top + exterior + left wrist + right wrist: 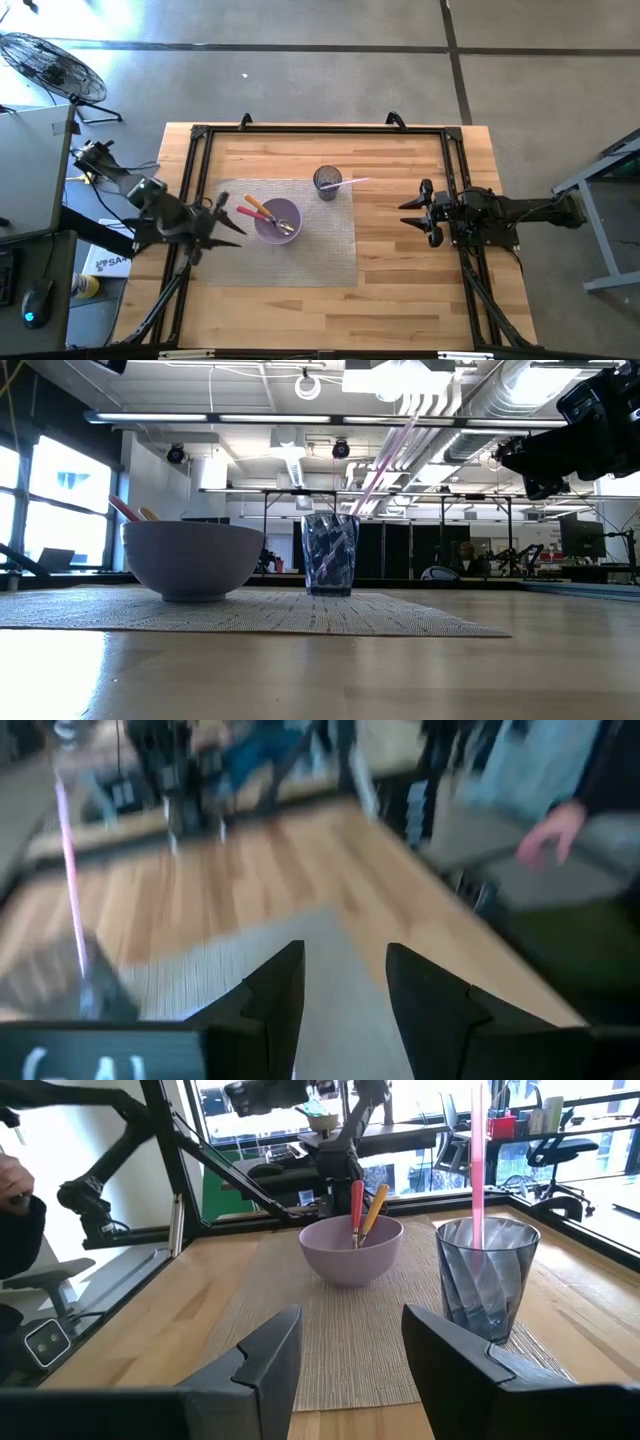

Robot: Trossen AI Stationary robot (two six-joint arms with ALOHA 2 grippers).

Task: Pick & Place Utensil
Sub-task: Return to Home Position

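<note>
The left arm is stretched in at a slant from the left side, and the left gripper is held with its fingers spread apart. The right arm is extended level from the right side. The right gripper is pointed toward the left one, its fingers likewise parted.

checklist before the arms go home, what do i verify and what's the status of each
1. Left end effector open and empty: ok.
2. Right end effector open and empty: ok.
3. Yellow spoon resting in the purple bowl: ok.
4. Pink straw standing in the blue cup: ok.
5. Bowl and cup both on the brown placemat: ok.
6. Person's hand beyond the table, clear of the left arm's path: ok.
</note>
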